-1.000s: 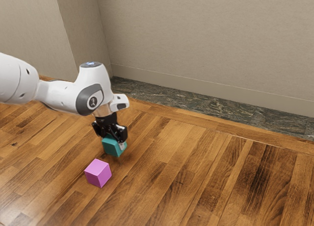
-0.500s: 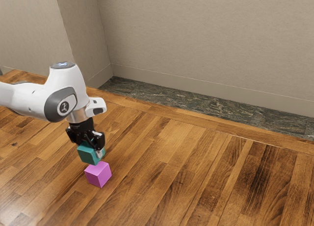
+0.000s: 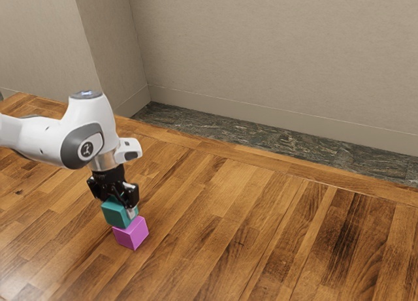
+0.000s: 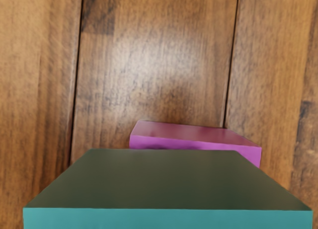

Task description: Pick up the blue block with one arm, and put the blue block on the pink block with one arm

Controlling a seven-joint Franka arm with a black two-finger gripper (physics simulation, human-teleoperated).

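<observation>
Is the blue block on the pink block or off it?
Over it, off-centre: the gripper is shut on the blue block just above the pink block. Whether the blocks touch, I cannot tell.

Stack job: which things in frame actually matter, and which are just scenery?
Job:
- blue block, gripped from two sides by the gripper
- pink block, right under the blue block

Just there:
- wooden surface
- dark stone strip
- beige wall
</observation>
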